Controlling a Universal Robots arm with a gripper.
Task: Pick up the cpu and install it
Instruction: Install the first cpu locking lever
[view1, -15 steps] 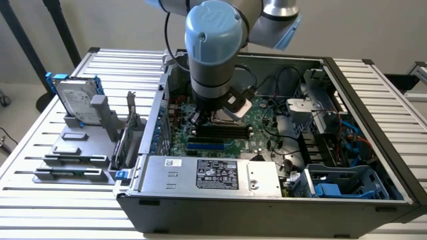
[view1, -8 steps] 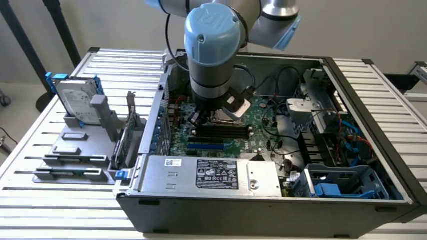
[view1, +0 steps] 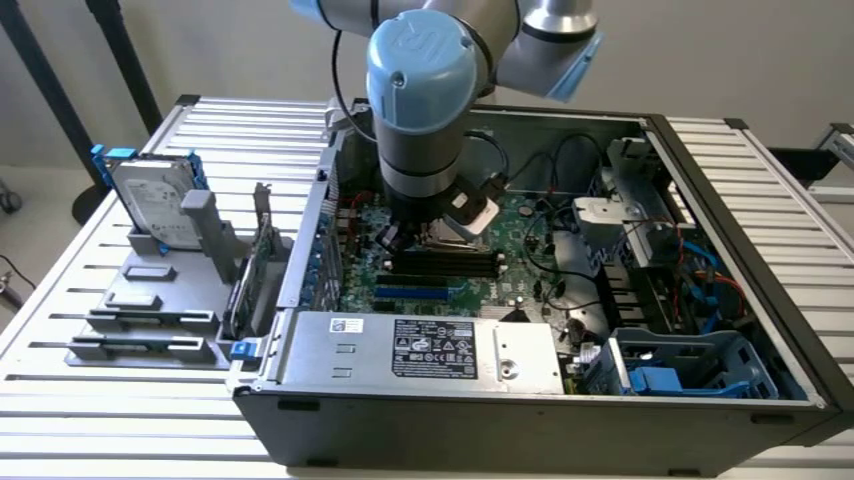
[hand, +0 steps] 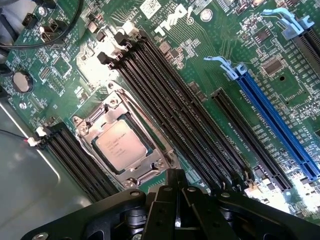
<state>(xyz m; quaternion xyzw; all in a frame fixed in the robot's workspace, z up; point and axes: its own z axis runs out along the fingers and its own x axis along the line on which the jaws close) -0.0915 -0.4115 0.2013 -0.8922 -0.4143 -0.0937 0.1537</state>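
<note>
Gripper (hand: 176, 200) black, jaws pressed shut, nothing held. Wrist view: cpu (hand: 121, 145), flat square with matte silver lid, lies in its metal-framed socket (hand: 122, 137) just beyond the fingertips, between black RAM slots (hand: 170, 100). Exterior view: arm reaches down over green motherboard (view1: 441, 265) inside the open grey PC case (view1: 747, 250).

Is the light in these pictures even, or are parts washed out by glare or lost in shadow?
Exterior view: soft, even light on the slatted table, while the arm shades the motherboard beneath it. Wrist view: the cpu in its socket reflects a pale sheen, a corner of the board is washed out white, and the end effector is a dark shape.
</note>
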